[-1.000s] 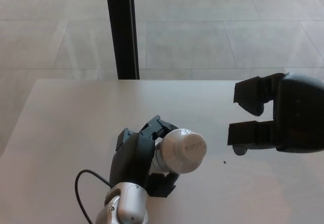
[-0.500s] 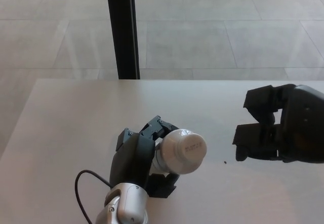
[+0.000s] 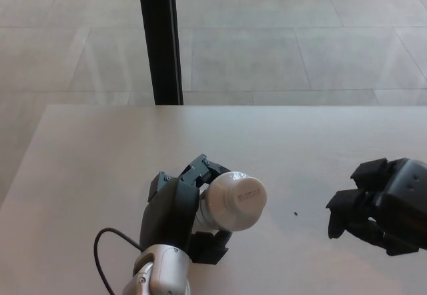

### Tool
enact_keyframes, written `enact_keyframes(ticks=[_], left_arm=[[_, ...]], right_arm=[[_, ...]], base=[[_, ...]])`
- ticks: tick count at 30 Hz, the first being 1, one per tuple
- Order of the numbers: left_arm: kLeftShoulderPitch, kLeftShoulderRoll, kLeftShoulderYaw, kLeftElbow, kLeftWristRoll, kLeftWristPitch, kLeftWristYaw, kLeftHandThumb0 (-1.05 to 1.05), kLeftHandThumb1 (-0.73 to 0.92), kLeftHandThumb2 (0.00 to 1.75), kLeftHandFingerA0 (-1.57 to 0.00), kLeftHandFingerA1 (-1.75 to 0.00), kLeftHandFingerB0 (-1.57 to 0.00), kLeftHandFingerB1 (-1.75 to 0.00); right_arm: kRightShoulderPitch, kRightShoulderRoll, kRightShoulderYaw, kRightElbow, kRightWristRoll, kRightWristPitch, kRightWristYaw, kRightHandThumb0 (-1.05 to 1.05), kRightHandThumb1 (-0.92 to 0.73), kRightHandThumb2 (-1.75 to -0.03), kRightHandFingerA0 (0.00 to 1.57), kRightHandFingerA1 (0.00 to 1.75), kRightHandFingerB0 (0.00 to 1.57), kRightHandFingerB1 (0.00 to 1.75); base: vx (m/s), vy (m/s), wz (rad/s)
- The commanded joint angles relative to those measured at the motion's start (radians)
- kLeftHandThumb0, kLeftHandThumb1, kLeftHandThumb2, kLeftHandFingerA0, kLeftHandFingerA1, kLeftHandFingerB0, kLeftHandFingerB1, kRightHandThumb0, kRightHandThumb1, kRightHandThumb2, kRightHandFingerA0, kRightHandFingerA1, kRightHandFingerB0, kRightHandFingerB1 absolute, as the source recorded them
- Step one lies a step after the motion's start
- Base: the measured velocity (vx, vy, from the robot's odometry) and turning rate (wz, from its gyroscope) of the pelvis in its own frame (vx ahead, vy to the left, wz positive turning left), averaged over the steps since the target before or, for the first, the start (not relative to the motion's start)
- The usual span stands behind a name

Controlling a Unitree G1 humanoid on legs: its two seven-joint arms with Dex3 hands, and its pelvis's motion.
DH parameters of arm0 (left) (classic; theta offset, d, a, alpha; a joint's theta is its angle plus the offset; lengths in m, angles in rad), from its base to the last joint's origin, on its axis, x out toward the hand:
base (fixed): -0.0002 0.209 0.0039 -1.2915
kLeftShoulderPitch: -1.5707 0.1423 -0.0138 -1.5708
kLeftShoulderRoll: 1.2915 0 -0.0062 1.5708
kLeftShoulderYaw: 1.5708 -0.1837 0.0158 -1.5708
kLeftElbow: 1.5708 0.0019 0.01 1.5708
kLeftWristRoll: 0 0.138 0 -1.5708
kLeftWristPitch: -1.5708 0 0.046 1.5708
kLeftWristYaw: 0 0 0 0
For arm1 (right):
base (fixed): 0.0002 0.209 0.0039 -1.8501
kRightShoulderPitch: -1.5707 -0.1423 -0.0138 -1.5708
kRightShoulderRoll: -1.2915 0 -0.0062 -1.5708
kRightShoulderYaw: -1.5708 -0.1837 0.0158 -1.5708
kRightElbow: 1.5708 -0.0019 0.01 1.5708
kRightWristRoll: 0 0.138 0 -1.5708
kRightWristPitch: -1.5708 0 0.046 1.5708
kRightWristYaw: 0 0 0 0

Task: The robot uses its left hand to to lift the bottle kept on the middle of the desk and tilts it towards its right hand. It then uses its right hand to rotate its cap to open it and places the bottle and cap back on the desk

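Gripping the bottle [image 3: 230,200] mid-desk [image 3: 87,161], left robot hand [image 3: 179,213]; right robot hand [image 3: 380,205] (fingers parted, empty) near the edge.

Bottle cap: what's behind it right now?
The cap faces the camera and covers nearly all of the bottle. Behind it only the left robot hand shows, its fingers wrapped around the hidden body.

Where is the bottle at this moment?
In the head view, the bottle sits just right of centre, gripped in the left hand above the desk, its cap facing the right hand.
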Motion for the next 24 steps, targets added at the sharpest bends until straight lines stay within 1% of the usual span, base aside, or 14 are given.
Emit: enact_keyframes(ticks=[1, 2, 3, 7, 8, 9, 10, 15, 16, 17, 20, 21, 22, 24], left_arm=[[0.068, 0.026, 0.013, 0.016, 0.000, 0.012, 0.006, 0.17, 0.63, 1.27, -1.06, -1.70, -0.85, -1.42], [0.067, 0.027, 0.011, 0.017, 0.002, 0.012, 0.006, 0.17, 0.63, 1.27, -1.06, -1.70, -0.85, -1.42], [0.061, 0.026, 0.013, 0.021, 0.002, 0.014, 0.006, 0.15, 0.60, 1.35, -1.05, -1.73, -0.85, -1.45], [0.062, 0.019, 0.014, 0.030, -0.001, 0.007, 0.016, 0.17, 0.61, 1.32, -0.96, -1.72, -0.83, -1.43], [0.060, 0.025, 0.009, 0.028, 0.006, 0.013, 0.010, 0.18, 0.60, 1.33, -0.97, -1.72, -0.83, -1.43], [0.057, 0.023, 0.008, 0.025, 0.008, 0.026, 0.006, 0.18, 0.61, 1.31, -0.98, -1.72, -0.83, -1.42], [0.057, 0.023, 0.006, 0.021, 0.011, 0.028, 0.008, 0.19, 0.59, 1.34, -1.00, -1.73, -0.83, -1.41], [0.060, 0.025, 0.006, 0.026, 0.008, 0.020, 0.008, 0.18, 0.63, 1.27, -0.98, -1.72, -0.83, -1.44], [0.061, 0.025, 0.006, 0.029, 0.008, 0.013, 0.012, 0.18, 0.61, 1.29, -0.99, -1.72, -0.84, -1.43], [0.061, 0.025, 0.005, 0.029, 0.009, 0.012, 0.014, 0.18, 0.61, 1.29, -0.99, -1.72, -0.84, -1.43], [0.051, 0.029, 0.005, 0.030, 0.012, 0.017, 0.009, 0.17, 0.64, 1.27, -1.02, -1.72, -0.84, -1.44], [0.049, 0.024, 0.007, 0.028, 0.013, 0.029, 0.010, 0.16, 0.67, 1.21, -1.01, -1.69, -0.83, -1.38], [0.048, 0.020, 0.005, 0.026, 0.018, 0.040, 0.014, 0.13, 0.71, 1.05, -1.00, -1.56, -0.70, -1.00], [0.047, 0.019, 0.004, 0.025, 0.021, 0.044, 0.015, 0.13, 0.71, 1.05, -1.00, -1.56, -0.70, -1.00]], right_arm=[[0.133, 0.135, -0.060, -0.007, 0.340, 0.401, 0.324, -0.23, -0.68, -0.65, 0.88, 1.70, 0.82, 0.74], [0.134, 0.137, -0.058, -0.016, 0.358, 0.400, 0.341, -0.23, -0.68, -0.65, 0.88, 1.70, 0.82, 0.74], [0.128, 0.141, -0.053, -0.043, 0.370, 0.419, 0.371, -0.28, -0.69, -0.63, 0.86, 1.66, 0.66, 0.53], [0.130, 0.162, -0.057, -0.151, 0.384, 0.500, 0.437, -0.47, -0.62, -0.58, 0.95, 1.58, 0.51, 0.41], [0.125, 0.171, -0.057, -0.184, 0.392, 0.517, 0.449, -0.60, -0.57, -0.62, 0.97, 1.51, 0.41, 0.40], [0.118, 0.178, -0.057, -0.218, 0.401, 0.530, 0.458, -0.69, -0.49, -0.86, 1.12, 1.35, 0.37, 0.53], [0.110, 0.186, -0.057, -0.236, 0.410, 0.531, 0.456, -0.62, -0.56, -0.60, 1.00, 1.45, 0.38, 0.41], [0.068, 0.236, -0.057, -0.341, 0.412, 0.582, 0.470, -0.65, -0.56, -0.60, 1.02, 1.47, 0.41, 0.39], [0.052, 0.251, -0.056, -0.363, 0.414, 0.591, 0.470, -0.69, -0.46, -0.87, 1.18, 1.35, 0.39, 0.53], [0.050, 0.257, -0.058, -0.369, 0.414, 0.597, 0.473, -0.69, -0.46, -0.87, 1.18, 1.35, 0.39, 0.53], [0.025, 0.287, -0.052, -0.438, 0.421, 0.648, 0.504, -0.64, -0.53, -0.59, 1.02, 1.35, 0.41, 0.40], [0.022, 0.298, -0.049, -0.461, 0.415, 0.669, 0.514, -0.70, -0.47, -0.87, 1.05, 1.24, 0.33, 0.49], [0.020, 0.307, -0.046, -0.479, 0.415, 0.684, 0.522, -0.65, -0.54, -0.60, 0.99, 1.33, 0.42, 0.42], [0.021, 0.316, -0.048, -0.492, 0.412, 0.697, 0.533, -0.65, -0.54, -0.60, 0.99, 1.33, 0.42, 0.42]], base=[[0.00, 0.000, 0.00], [0.00, 0.000, 0.00], [0.00, 0.000, 0.00], [0.00, 0.000, 0.00], [0.00, 0.000, 0.00], [0.00, 0.000, 0.00], [0.00, 0.000, 0.00], [0.00, 0.000, 0.00], [0.00, 0.000, 0.00], [0.00, 0.000, 0.00], [0.00, 0.000, 0.00], [0.00, 0.000, 0.00], [0.00, 0.000, 0.00], [0.00, 0.000, 0.00]])
